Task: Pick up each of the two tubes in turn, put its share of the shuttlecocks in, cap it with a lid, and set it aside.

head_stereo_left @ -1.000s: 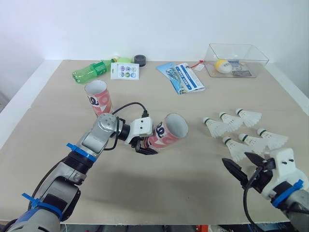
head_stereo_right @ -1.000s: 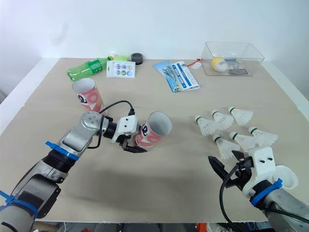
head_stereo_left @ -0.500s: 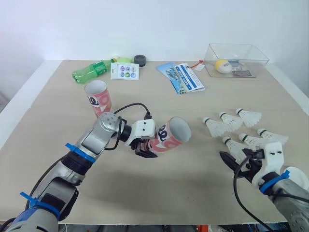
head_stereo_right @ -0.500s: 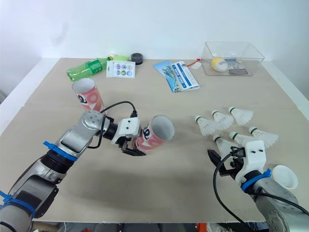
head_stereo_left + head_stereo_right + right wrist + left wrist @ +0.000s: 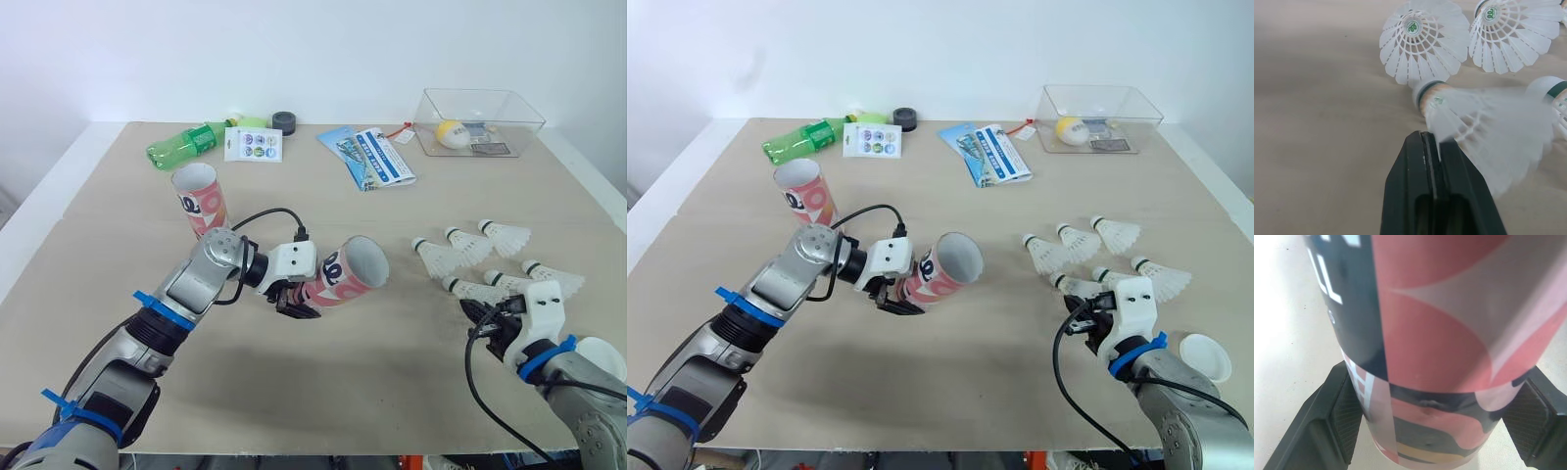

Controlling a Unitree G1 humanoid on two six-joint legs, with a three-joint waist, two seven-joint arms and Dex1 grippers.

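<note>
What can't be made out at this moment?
- Right wrist view: the shuttlecock at the shut right end effector is blurred; whether a feather is pinched is unclear.
- Left wrist view: the tube in the left end effector runs off the edge, mouth cut off.
- Head views: items in the box beside the ball are too small.

Beige tabletop [image 5: 392, 372] before me, white feathered shuttlecocks [image 5: 505, 237] at my right, upright pink tube [image 5: 199, 199], green plastic bottle [image 5: 186, 145], blue leaflet [image 5: 377, 157], clear plastic box [image 5: 477, 122].

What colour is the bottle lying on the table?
The bottle is green; left eye view shows it best.
</note>
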